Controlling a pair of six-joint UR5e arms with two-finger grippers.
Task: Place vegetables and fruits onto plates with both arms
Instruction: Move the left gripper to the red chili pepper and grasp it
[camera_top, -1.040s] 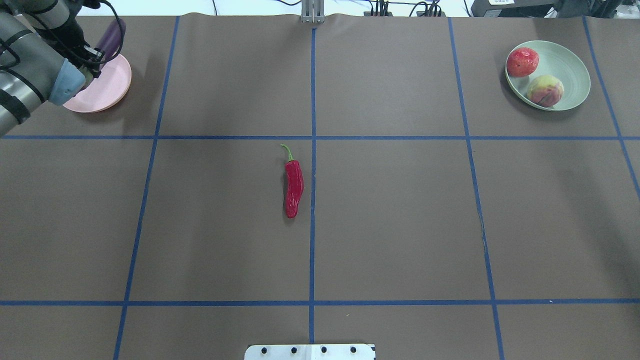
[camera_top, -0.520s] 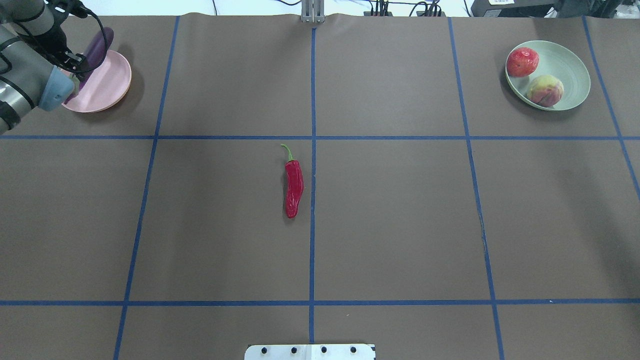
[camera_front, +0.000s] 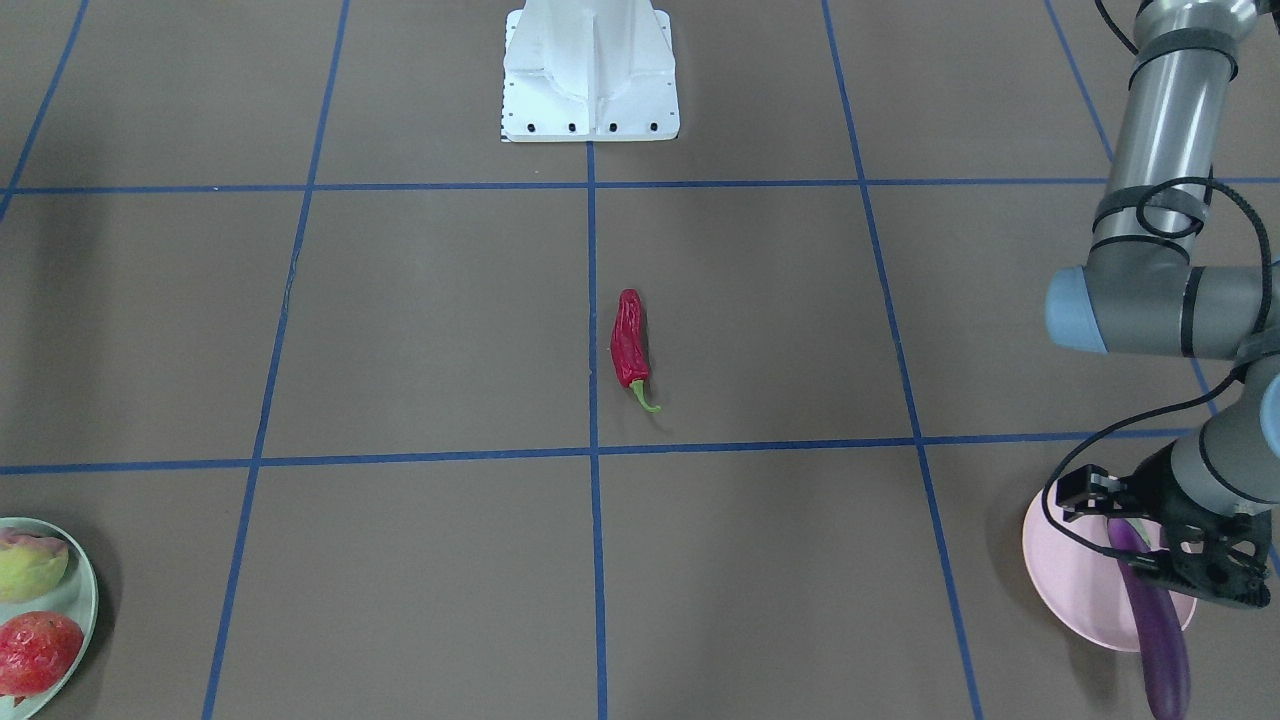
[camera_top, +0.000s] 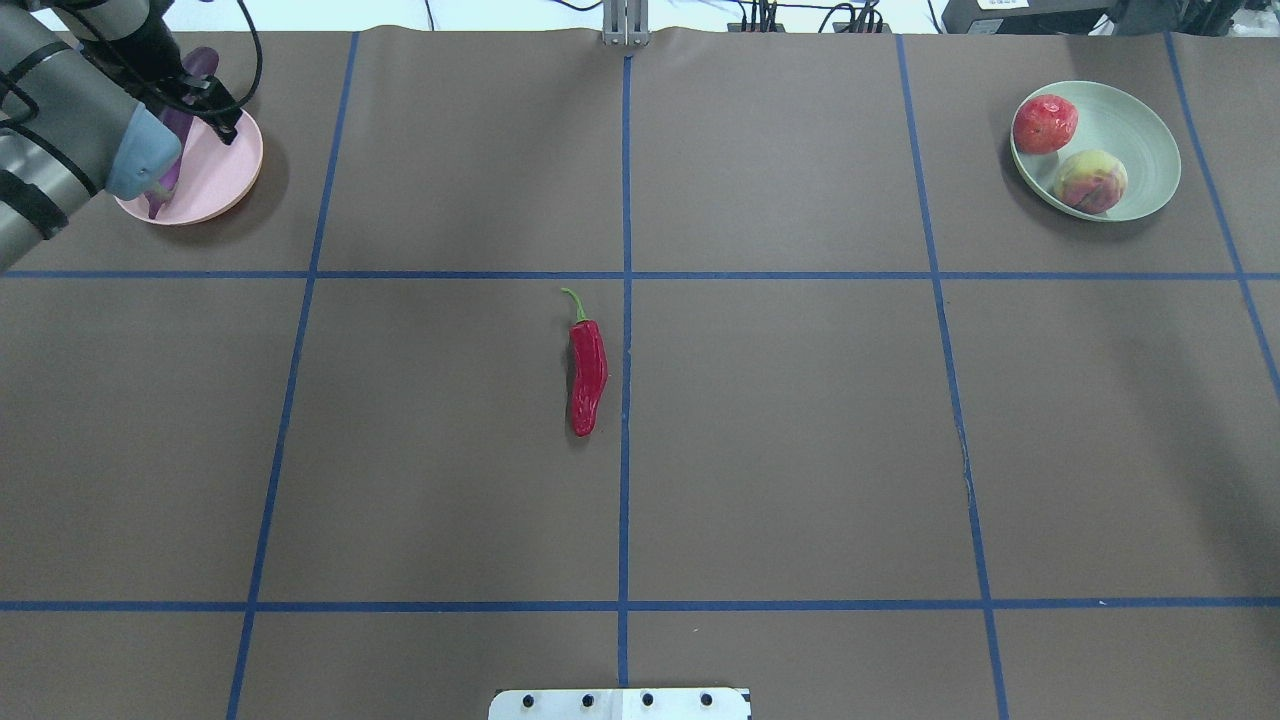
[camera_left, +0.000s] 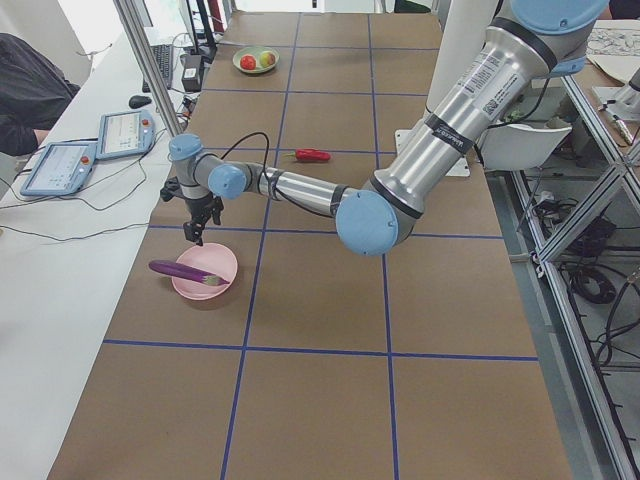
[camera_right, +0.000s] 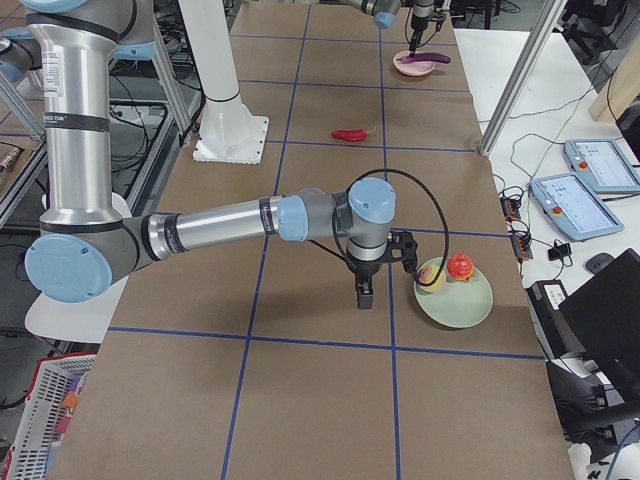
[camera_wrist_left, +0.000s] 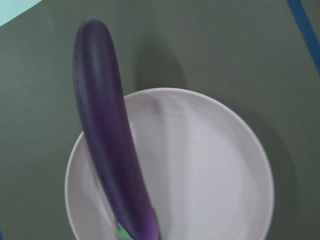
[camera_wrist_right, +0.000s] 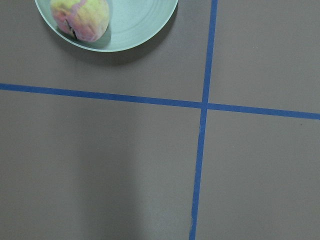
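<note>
The purple eggplant (camera_wrist_left: 107, 150) lies in the pale pink plate (camera_top: 225, 170), with its far end over the rim (camera_front: 1160, 660). My left gripper (camera_front: 1195, 565) hangs just above it, open and apart from it (camera_left: 195, 228). The red chili pepper (camera_top: 587, 370) lies alone at the table's middle. The pomegranate (camera_top: 1045, 123) and the peach (camera_top: 1090, 181) sit in the mint green plate (camera_top: 1140, 130). My right gripper (camera_right: 363, 296) hovers over the table beside the green plate; it is open.
Blue tape lines divide the brown table cover into squares. The white base block (camera_front: 590, 70) stands at the robot's edge. The left arm's links (camera_front: 1150, 300) reach over the table's left end. Tablets and cables (camera_left: 100, 140) lie off the table's far side.
The left gripper carried the eggplant down from a tilt above the pink plate; the eggplant now rests in the plate and the gripper has let go of it.
</note>
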